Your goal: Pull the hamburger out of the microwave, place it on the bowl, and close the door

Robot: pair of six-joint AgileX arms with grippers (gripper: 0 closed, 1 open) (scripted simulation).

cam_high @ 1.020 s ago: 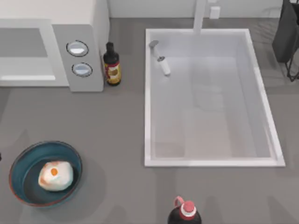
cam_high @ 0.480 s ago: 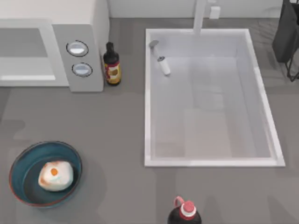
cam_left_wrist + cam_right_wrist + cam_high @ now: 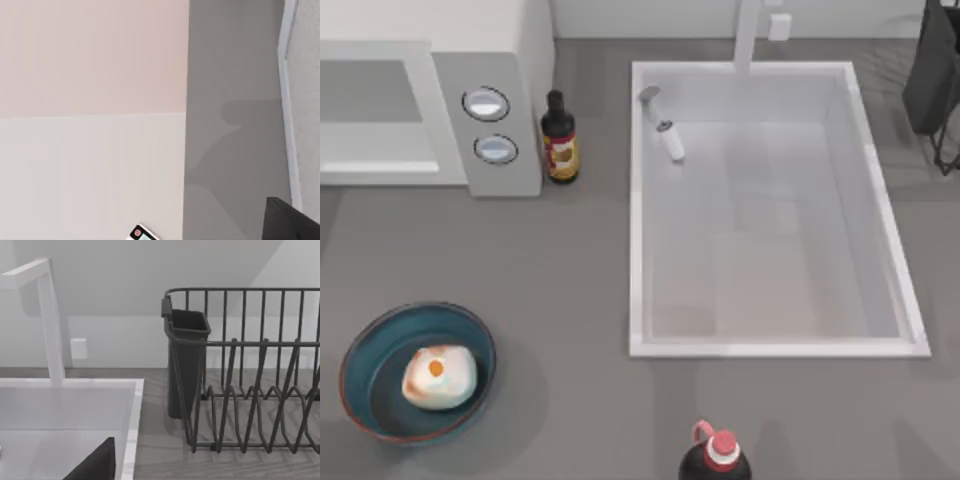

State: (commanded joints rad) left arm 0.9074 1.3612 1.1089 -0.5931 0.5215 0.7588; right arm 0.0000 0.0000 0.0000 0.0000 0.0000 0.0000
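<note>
The hamburger (image 3: 438,377), a pale bun with an orange spot, lies inside the teal bowl (image 3: 358,350) at the front left of the counter. At the back left stands the microwave (image 3: 500,60), its two round dials facing forward. The door (image 3: 375,110), with its grey window, lies flat against the microwave's front. A dark corner of my left gripper (image 3: 292,220) shows in the left wrist view, over grey counter. A dark corner of my right gripper (image 3: 97,465) shows in the right wrist view, beside the sink's rim.
A dark sauce bottle (image 3: 558,135) stands right of the microwave. A white sink (image 3: 635,200) with a tap fills the middle and right. A red-capped dark bottle (image 3: 718,458) sits at the front edge. A black dish rack (image 3: 240,370) stands at the back right.
A small dark shape at the left edge beside the bowl has gone, and the shadow on the counter above the bowl has faded. Hamburger, bowl and door have not moved.
</note>
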